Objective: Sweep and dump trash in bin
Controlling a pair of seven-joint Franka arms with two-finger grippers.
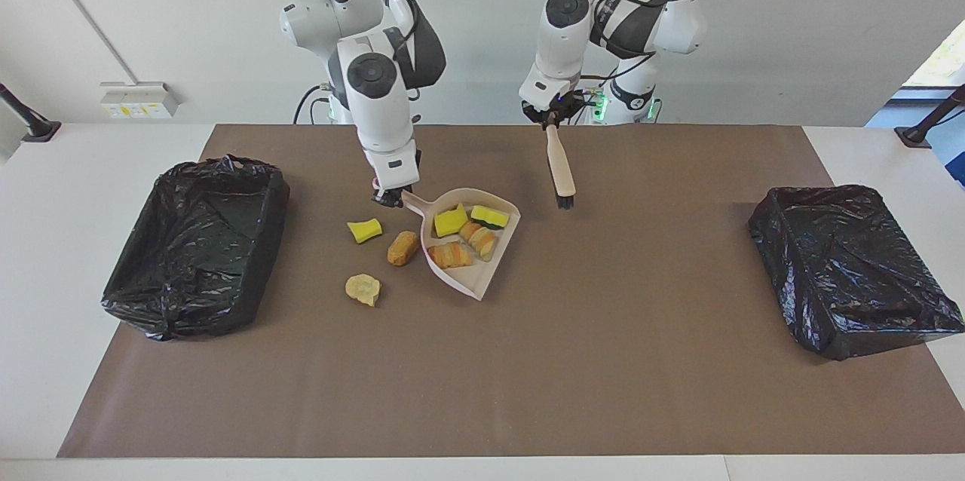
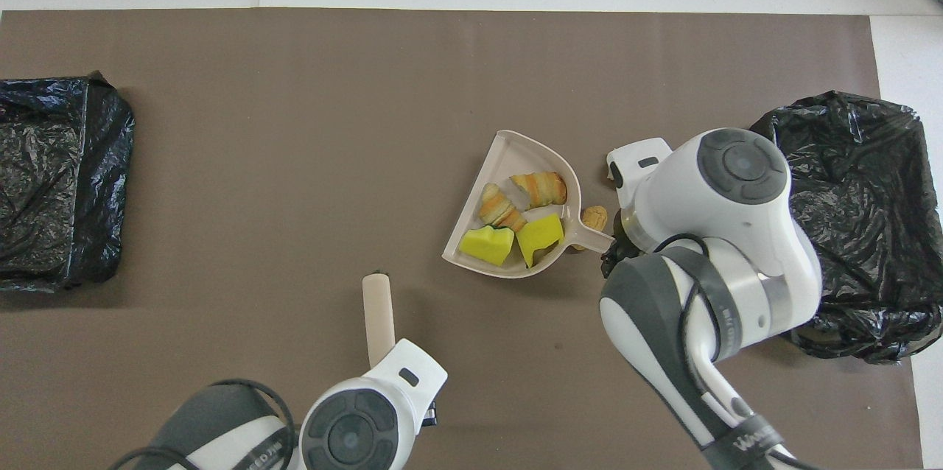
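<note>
Four scraps of trash lie in the dustpan [image 1: 471, 255] I see near the middle of the worktop [image 1: 603, 390]: two yellow sponge pieces [image 1: 451, 221] and two brown rolls [image 1: 450, 255]. My right claw [image 1: 390, 197] is clamped on the dustpan's handle. Three more scraps rest on the brown mat [image 1: 641, 300], beside the dustpan toward the right arm's end: a yellow sponge piece [image 1: 365, 230], a brown roll [image 1: 403, 248] just beside the pan, and a pale crumbly chunk [image 1: 363, 289] farther from the robots. My left claw [image 1: 551, 121] is closed on the handle of the hand brush [image 1: 560, 166], which hangs tilted with its dark bristles low above the mat, apart from the dustpan. One black-lined bin [image 1: 197, 234] sits at the right arm's end, another bin [image 1: 852, 270] at the left arm's end.
</note>
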